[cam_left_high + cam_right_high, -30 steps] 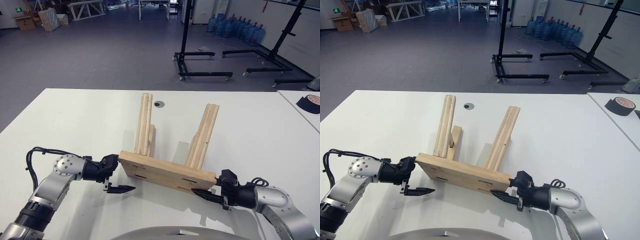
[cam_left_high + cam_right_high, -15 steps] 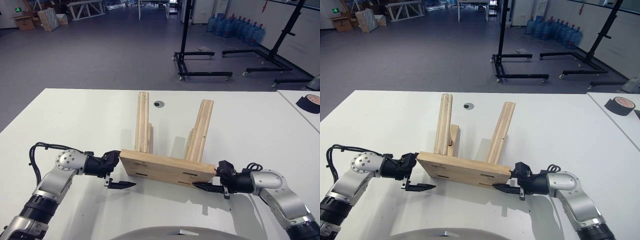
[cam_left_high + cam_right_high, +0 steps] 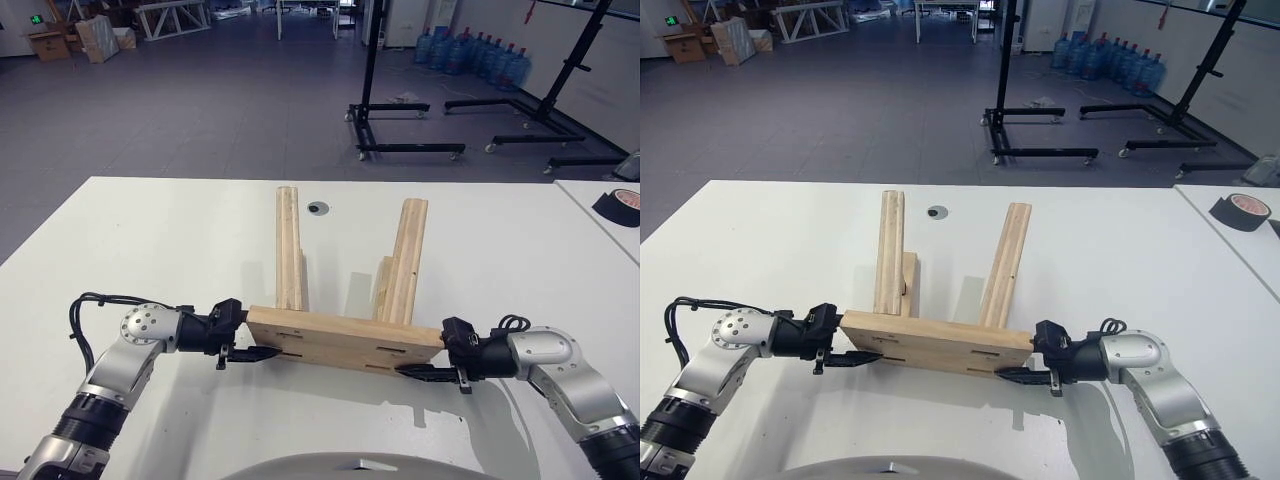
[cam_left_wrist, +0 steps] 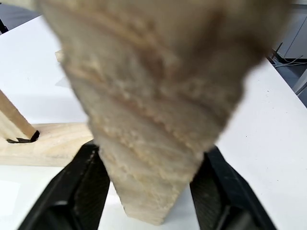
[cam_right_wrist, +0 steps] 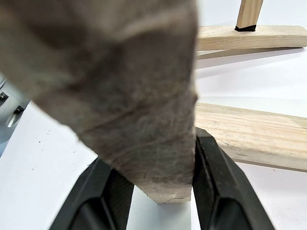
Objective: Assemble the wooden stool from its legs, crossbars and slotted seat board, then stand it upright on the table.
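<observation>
The wooden stool lies tipped over, its slotted seat board (image 3: 345, 338) edge-on toward me and nearly level just above the white table (image 3: 150, 240). Its left legs (image 3: 290, 250) and right legs (image 3: 408, 255) point away from me, with an open gap (image 3: 384, 285) between them. My left gripper (image 3: 243, 343) is shut on the board's left end, my right gripper (image 3: 432, 362) on its right end. In the left wrist view the board end (image 4: 153, 96) sits between black fingers (image 4: 81, 191). The right wrist view shows the other end (image 5: 110, 72) clamped between fingers (image 5: 216, 191).
A round dark grommet (image 3: 318, 208) sits in the table beyond the legs. A black tape roll (image 3: 615, 205) lies on the neighbouring table at the right. Black wheeled frames (image 3: 410, 110) and water bottles (image 3: 480, 55) stand on the floor behind.
The seat board has levelled out from a slant, its right end rising. Both grippers have moved away from me with it, and the legs now point straighter away.
</observation>
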Robot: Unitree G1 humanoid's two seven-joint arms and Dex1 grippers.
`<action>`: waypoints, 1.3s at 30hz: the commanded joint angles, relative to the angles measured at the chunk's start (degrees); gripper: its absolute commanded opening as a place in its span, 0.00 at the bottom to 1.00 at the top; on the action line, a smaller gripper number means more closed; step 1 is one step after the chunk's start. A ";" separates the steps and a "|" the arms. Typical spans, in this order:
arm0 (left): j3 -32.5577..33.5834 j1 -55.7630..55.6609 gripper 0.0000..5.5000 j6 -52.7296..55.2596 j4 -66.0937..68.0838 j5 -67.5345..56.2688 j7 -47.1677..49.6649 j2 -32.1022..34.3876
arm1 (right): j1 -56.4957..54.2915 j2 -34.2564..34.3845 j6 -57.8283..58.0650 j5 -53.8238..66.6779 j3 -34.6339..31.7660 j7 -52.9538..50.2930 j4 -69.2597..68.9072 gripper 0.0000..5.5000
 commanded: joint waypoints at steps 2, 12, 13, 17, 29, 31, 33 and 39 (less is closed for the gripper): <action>-0.12 1.51 0.31 0.06 -1.38 -0.20 -1.45 1.21 | 0.13 -1.08 0.40 -0.49 0.75 1.62 0.56 0.27; 0.13 2.88 0.26 4.32 -4.58 -3.52 -5.25 2.60 | -0.48 -0.90 3.35 2.51 0.49 2.98 -1.04 0.27; 0.50 2.85 0.26 5.40 -5.31 -4.64 -5.23 2.47 | -0.69 -0.91 4.30 3.51 0.35 3.35 -1.91 0.27; 6.48 -0.42 0.26 17.70 -13.54 -19.33 -0.14 -1.04 | -0.40 -4.83 22.71 18.91 -2.33 3.83 -12.49 0.27; 19.60 -2.80 0.26 32.61 -21.49 -42.41 13.28 -6.63 | -2.26 -4.91 49.48 69.72 -14.06 -17.08 -18.63 0.27; 20.79 -3.10 0.26 32.40 -21.86 -43.70 16.42 -8.24 | -2.39 -4.15 48.09 76.01 -14.02 -22.68 -18.94 0.27; 22.03 -3.77 0.26 31.84 -22.07 -44.71 20.11 -10.12 | -1.94 -3.20 45.75 81.34 -13.19 -28.49 -20.00 0.27; 24.09 -5.98 0.28 31.86 -25.34 -49.64 33.88 -16.11 | -1.44 7.50 33.47 90.70 -9.18 -48.87 -26.81 0.27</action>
